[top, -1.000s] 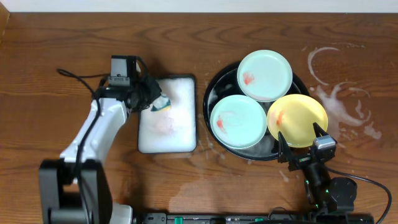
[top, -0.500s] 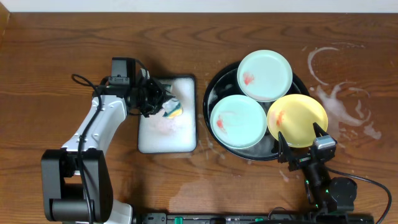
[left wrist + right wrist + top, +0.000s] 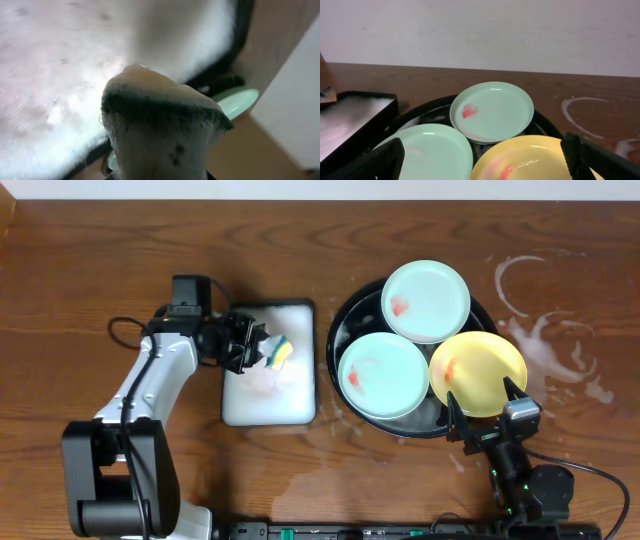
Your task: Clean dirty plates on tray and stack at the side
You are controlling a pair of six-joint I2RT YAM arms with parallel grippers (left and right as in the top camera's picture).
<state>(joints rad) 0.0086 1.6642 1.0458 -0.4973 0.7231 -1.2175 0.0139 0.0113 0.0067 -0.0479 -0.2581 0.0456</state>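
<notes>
Three smeared plates lie in the round black tray (image 3: 345,315): a mint plate (image 3: 426,300) at the back, a mint plate (image 3: 384,375) at front left and a yellow plate (image 3: 478,373) at front right. They also show in the right wrist view: back mint (image 3: 491,111), front mint (image 3: 427,152), yellow (image 3: 532,160). My left gripper (image 3: 250,348) is shut on a green-and-yellow sponge (image 3: 277,352), foamy in the left wrist view (image 3: 160,125), held over the white foam tray (image 3: 268,395). My right gripper (image 3: 487,413) is open and empty at the black tray's front edge.
Whitish soapy rings and streaks (image 3: 545,330) mark the bare wood to the right of the black tray. A wet patch (image 3: 320,480) lies on the table in front of the white tray. The left arm's cable (image 3: 125,330) loops at the left.
My left gripper has carried the sponge to the right over the white tray. The right arm and the plates have not moved.
</notes>
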